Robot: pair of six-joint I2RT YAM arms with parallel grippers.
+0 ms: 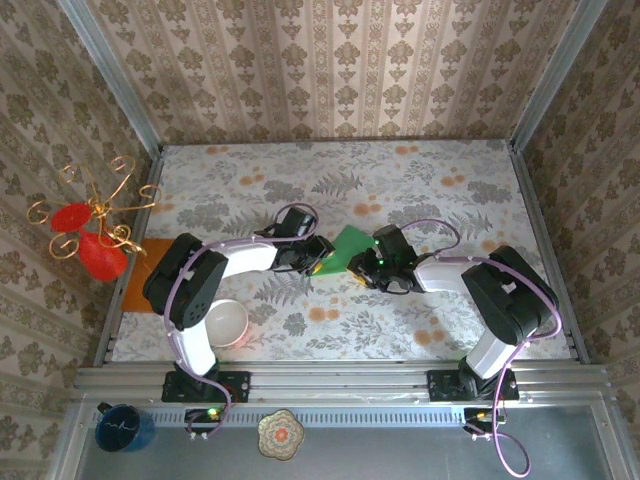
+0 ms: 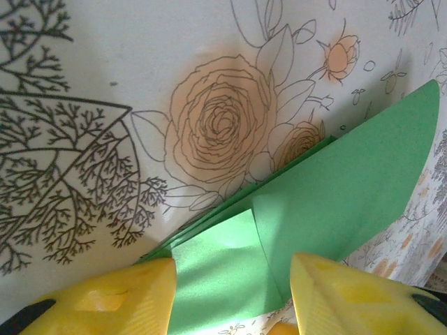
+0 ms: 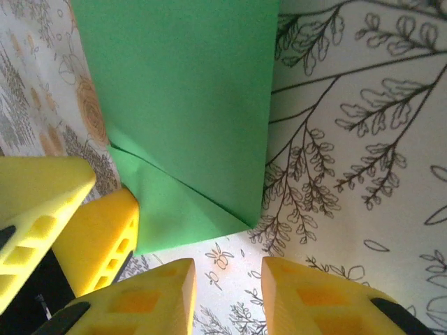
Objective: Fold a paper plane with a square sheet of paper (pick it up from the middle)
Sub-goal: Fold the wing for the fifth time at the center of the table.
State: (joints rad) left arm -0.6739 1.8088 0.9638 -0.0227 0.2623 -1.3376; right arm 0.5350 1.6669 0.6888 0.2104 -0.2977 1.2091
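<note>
The green square sheet of paper (image 1: 350, 245) lies on the flowered table between the two arms, folded into overlapping flaps. In the left wrist view the paper (image 2: 349, 188) shows stacked edges and a small flap. My left gripper (image 2: 230, 296) stands open astride its near end, one yellow finger (image 2: 105, 300) at the paper's left edge. In the top view my left gripper (image 1: 322, 262) is at the paper's left corner. My right gripper (image 3: 227, 296) is open, with only tablecloth between its fingers, just short of the paper's (image 3: 181, 91) folded corner. It (image 1: 360, 264) sits right of the paper.
An orange sheet (image 1: 140, 275) lies at the table's left edge, partly under the left arm. A white bowl (image 1: 227, 323) stands near the left base. Red ornaments on gold wire (image 1: 90, 240) hang at the left wall. A blue mug (image 1: 122, 428) and a patterned dish (image 1: 281, 433) sit below the rail.
</note>
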